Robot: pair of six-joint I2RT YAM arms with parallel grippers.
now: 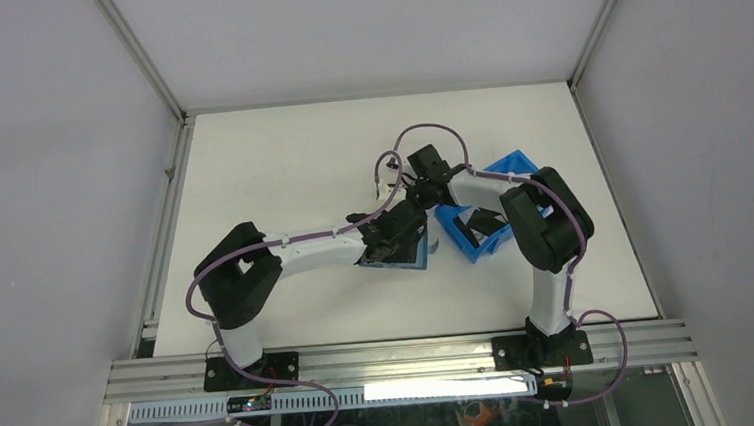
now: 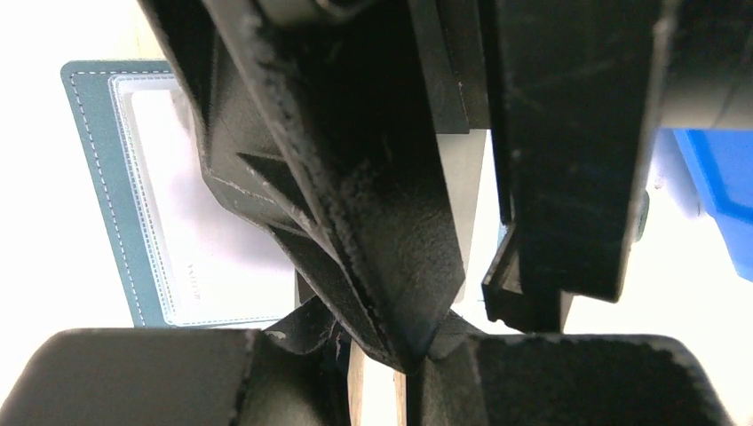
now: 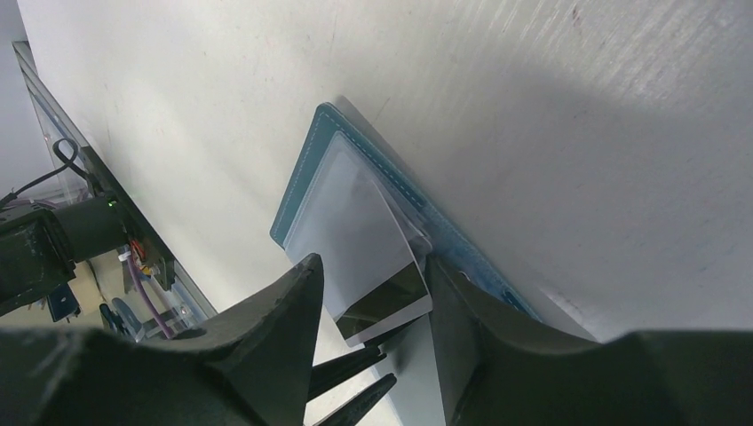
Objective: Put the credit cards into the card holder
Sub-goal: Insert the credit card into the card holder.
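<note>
Both arms bend inward, their ends meeting. The left gripper (image 2: pixel 377 377) has its fingers close together; the right gripper (image 3: pixel 373 271) has its fingers well apart.

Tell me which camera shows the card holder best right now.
Right wrist. The card holder lies open on the table with its teal border and clear window in plain sight, a pale card lying on it. Left wrist shows only one end of it. Top external shows just a teal sliver beneath the left arm.

We are looking into a robotics lab cell: white tabletop (image 1: pixel 280 170) boxed by plain grey wall panels (image 1: pixel 48 146), two black-and-white robot arms (image 1: pixel 305 248) bolted to a silver aluminium rail (image 1: pixel 393 357).
</note>
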